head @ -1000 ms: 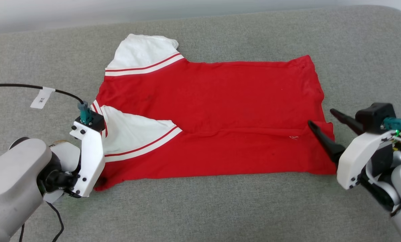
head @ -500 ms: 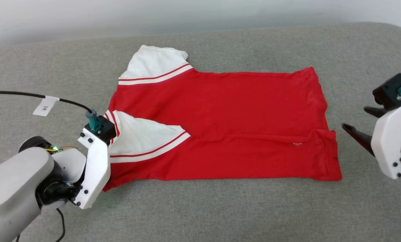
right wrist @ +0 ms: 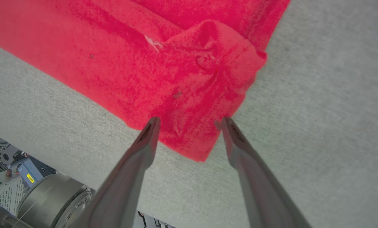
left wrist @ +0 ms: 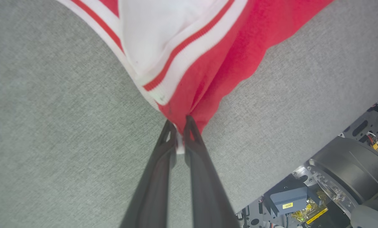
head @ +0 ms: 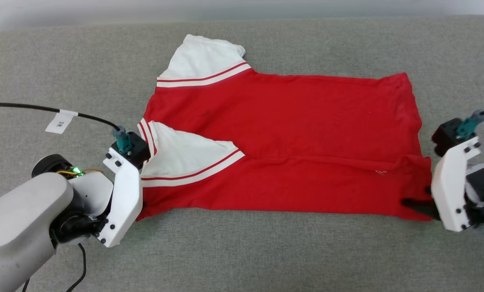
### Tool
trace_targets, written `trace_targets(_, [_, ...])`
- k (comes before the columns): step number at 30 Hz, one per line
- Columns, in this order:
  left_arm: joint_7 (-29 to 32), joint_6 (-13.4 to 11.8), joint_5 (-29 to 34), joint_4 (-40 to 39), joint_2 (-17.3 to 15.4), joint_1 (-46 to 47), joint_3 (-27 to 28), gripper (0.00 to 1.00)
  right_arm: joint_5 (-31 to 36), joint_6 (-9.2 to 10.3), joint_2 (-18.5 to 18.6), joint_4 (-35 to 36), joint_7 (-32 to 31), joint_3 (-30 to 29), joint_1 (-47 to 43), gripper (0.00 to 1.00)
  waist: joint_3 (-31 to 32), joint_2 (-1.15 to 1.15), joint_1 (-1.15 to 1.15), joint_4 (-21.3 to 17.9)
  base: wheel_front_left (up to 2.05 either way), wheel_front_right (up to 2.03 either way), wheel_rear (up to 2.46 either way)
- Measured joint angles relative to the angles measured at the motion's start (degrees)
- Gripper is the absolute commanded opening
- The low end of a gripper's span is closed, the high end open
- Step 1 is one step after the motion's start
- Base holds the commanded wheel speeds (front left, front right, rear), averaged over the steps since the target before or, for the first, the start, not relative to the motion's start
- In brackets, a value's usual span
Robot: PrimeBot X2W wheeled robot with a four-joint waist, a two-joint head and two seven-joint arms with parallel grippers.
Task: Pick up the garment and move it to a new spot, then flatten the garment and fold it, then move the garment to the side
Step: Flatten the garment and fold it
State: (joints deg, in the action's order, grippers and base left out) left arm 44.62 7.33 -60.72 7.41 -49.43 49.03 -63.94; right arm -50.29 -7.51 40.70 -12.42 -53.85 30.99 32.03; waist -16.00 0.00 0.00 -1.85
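Observation:
The garment (head: pixel 282 134) lies spread on the grey surface, red body across the middle. One white striped sleeve points to the far left and the other is folded over the body. My left gripper (left wrist: pixel 179 122) is shut on its near-left red corner, just below the folded sleeve's trim (left wrist: pixel 176 53); the head view shows this gripper's white wrist housing (head: pixel 122 202) over that corner. My right gripper (right wrist: pixel 189 122) is open, its two fingers straddling the garment's near-right hem corner (right wrist: pixel 195 139). One dark fingertip (head: pixel 414 204) touches that corner in the head view.
The grey cushioned surface (head: pixel 242 251) stretches wide around the garment. A black cable with a white tag (head: pixel 61 121) runs to my left wrist. Beyond the surface's front edge sit my base and its electronics (left wrist: pixel 350 177) (right wrist: pixel 43 196).
My left gripper has shut on the garment's near-left corner. My right gripper swung out to the right, then came down open over the near-right corner. The head camera shifted too.

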Motion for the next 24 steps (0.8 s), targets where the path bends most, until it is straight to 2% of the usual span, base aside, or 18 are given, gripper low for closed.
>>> trace_targets(4, [-0.51, 0.0, 0.23, 0.42, 0.11, 0.55, -0.33, 0.0, 2.61, 0.01, -3.19, -3.13, 1.47, 1.99, -0.75, 1.0, -1.24, 0.0, 0.0, 0.54, 0.0, 0.0, 0.0])
trace_targets(8, [-1.2, 0.01, 0.4, 1.11, 0.25, 0.57, -0.8, 0.0, 2.13, 0.11, -4.32, -4.72, 3.07, 2.98, -0.8, 1.0, -2.06, 0.0, 0.0, 0.95, 0.0, 0.0, 0.0])
trace_targets(9, [-1.36, 0.01, 0.16, 1.29, 0.25, 0.57, -0.83, 0.0, 2.18, 0.12, -4.32, -4.79, 3.81, 3.44, -0.68, 0.47, -2.1, 0.0, 0.0, 0.9, 0.0, 0.0, 0.0])
trace_targets(10, [-1.55, 0.01, -0.02, 1.56, 0.29, 0.55, -0.9, 0.0, 2.27, 0.11, -4.32, -4.89, 4.68, 3.9, -0.63, 0.0, -2.06, 0.0, -0.01, 0.85, 0.0, 0.0, 0.0])
trace_targets(16, [-3.32, 0.02, -1.59, 2.77, -0.03, -1.03, -1.44, 0.0, 1.33, 0.09, -2.42, -3.67, 9.13, 7.26, 0.08, 0.0, 0.09, 0.0, 0.0, 0.26, 0.0, 0.0, 0.0])
trace_targets(24, [-3.48, 0.07, -4.82, 0.94, -2.2, -4.73, -2.61, 0.0, -2.42, -0.01, 5.63, 2.98, 11.56, 9.24, -2.24, 0.0, 5.19, 0.0, 0.0, -0.25, 0.0, 0.0, 0.0])
